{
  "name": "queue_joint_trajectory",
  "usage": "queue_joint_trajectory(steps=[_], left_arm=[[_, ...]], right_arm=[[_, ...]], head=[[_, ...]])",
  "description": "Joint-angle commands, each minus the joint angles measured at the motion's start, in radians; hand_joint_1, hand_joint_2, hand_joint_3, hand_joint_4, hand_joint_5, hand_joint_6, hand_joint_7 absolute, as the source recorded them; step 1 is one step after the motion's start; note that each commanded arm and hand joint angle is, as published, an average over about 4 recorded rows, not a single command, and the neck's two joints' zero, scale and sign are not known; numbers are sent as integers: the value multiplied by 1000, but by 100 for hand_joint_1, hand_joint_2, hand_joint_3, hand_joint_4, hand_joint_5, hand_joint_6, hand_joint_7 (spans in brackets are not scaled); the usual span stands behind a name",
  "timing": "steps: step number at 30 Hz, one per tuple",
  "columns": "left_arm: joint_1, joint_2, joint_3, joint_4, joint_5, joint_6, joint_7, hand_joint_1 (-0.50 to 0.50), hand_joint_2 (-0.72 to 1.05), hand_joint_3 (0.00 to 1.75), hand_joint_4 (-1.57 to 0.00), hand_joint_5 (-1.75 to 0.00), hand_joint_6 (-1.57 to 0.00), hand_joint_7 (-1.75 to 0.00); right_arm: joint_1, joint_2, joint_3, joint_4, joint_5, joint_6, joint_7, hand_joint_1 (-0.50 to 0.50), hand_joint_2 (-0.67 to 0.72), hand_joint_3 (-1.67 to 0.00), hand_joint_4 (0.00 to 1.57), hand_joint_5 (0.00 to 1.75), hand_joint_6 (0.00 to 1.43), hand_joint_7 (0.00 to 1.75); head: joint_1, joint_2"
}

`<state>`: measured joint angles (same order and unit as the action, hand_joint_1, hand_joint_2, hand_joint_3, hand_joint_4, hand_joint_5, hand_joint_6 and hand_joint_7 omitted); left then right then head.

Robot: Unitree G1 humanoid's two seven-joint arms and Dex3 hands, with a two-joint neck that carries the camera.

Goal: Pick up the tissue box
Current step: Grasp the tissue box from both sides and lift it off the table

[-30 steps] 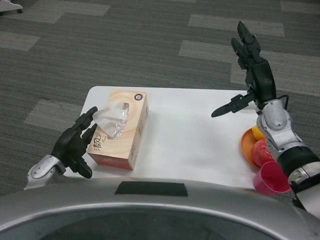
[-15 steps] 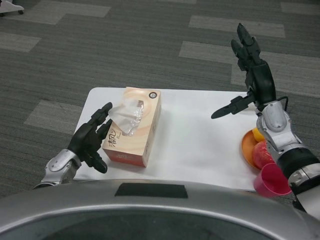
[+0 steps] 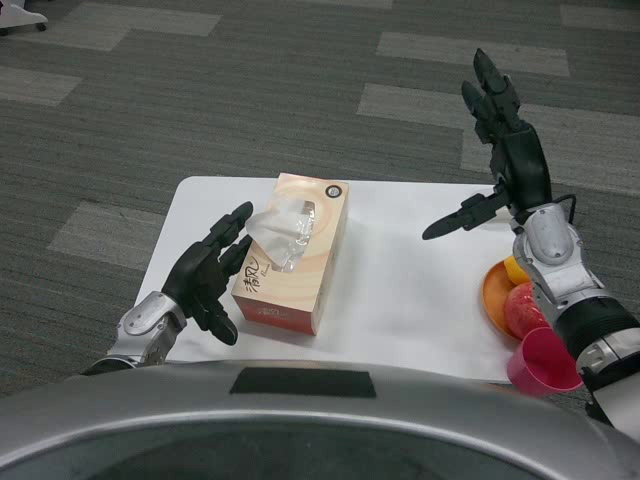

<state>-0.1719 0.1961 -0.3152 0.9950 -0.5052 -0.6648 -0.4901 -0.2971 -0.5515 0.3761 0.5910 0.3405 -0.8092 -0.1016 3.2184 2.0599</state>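
While the tissue box [image 3: 293, 253] lies flat on the white counter [image 3: 400, 290], left of its middle, with a tissue standing out of its top slot, you have only one side of it covered. Your left hand [image 3: 208, 280] is spread, palm turned toward the box's left face, its fingertips [image 3: 240, 212] right at that face; whether they actually touch the cardboard I cannot tell, and nothing is gripped yet.

To do this step well, I would bring the right hand [image 3: 497, 140] down and across to the box's right face, so the box is squeezed between two flat palms. Press evenly on the long faces, low enough to avoid crushing the top panel, and keep clear of the loose tissue. A light cardboard box will likely slide or twist under a one-sided push, so close both sides before you lift, then raise it level.

That right hand is held high over the counter's far right part, well apart from the box, fingers pointing up and apart, thumb stuck out toward the box, holding nothing. Mind the orange plate [image 3: 492, 295] and pink cup [image 3: 544, 357] under that forearm as you swing in.
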Motion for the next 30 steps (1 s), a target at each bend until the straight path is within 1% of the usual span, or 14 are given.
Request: queue_joint_trajectory(steps=[1, 5, 8, 12, 14, 16, 18, 21, 23, 26, 27, 30], left_arm=[[-25, -10, -16, 4, 4, -2, 11, 50, -46, 9, 0, 0, 0, 0], [-34, -14, -32, 4, 9, -2, 15, 50, -46, 9, 0, 0, 0, 0], [-38, -19, -33, 4, 10, -2, 18, 50, -46, 9, 0, 0, 0, 0], [-38, -20, -35, 5, 10, -2, 21, 50, -46, 9, 0, 0, 0, 0], [-38, -22, -35, 5, 9, -2, 25, 50, -46, 9, 0, 0, 0, 0], [-38, -24, -35, 5, 8, -2, 31, 50, -46, 9, 0, 0, 0, 0], [-38, -25, -35, 5, 8, -2, 31, 50, -46, 9, 0, 0, 0, 0], [-38, -27, -38, 6, 8, -2, 33, 50, -46, 9, 0, 0, 0, 0], [-39, -28, -42, 6, 8, -2, 36, 50, -46, 9, 0, 0, 0, 0], [-43, -29, -50, 9, 8, -2, 39, 50, -46, 9, 0, 0, 0, 0], [-45, -29, -50, 10, 8, -2, 40, 50, -46, 9, 0, 0, 0, 0], [-48, -29, -52, 11, 8, -2, 41, 50, -46, 9, 0, 0, 0, 0]], right_arm=[[-7, 8, 18, 12, 4, -2, -2, -43, 22, -14, 0, 0, 0, 0], [-14, 8, 57, 19, 2, 6, 2, -42, 22, -16, 0, 0, 0, 0], [-24, 10, 91, 23, 0, 15, 18, -42, 22, -16, 0, 0, 0, 0], [-34, 10, 116, 27, 0, 22, 28, -42, 15, -16, 0, 0, 0, 0], [-61, 10, 163, 62, 2, 33, 42, -42, 15, -16, 0, 0, 0, 0], [-104, 12, 234, 118, 5, 48, 64, -42, 15, -16, 0, 0, 0, 0], [-133, 16, 274, 161, 5, 55, 72, -42, 17, -16, 0, 0, 0, 0], [-169, 21, 318, 225, 5, 60, 75, -43, 22, -16, 0, 0, 0, 0], [-191, 27, 347, 268, 5, 63, 75, -44, 22, -16, 0, 0, 0, 0], [-221, 38, 394, 330, 5, 69, 75, -43, 22, -16, 0, 0, 0, 0], [-227, 42, 404, 344, 5, 72, 75, -42, 22, -16, 0, 0, 0, 0], [-235, 48, 418, 364, 5, 76, 75, -45, 22, -16, 0, 0, 0, 0]], head=[[0, 0], [0, 0], [-12, 12], [-17, 20], [-18, 24], [-20, 27], [-20, 28], [-25, 31], [-26, 33], [-24, 33], [-24, 33], [-25, 33]])
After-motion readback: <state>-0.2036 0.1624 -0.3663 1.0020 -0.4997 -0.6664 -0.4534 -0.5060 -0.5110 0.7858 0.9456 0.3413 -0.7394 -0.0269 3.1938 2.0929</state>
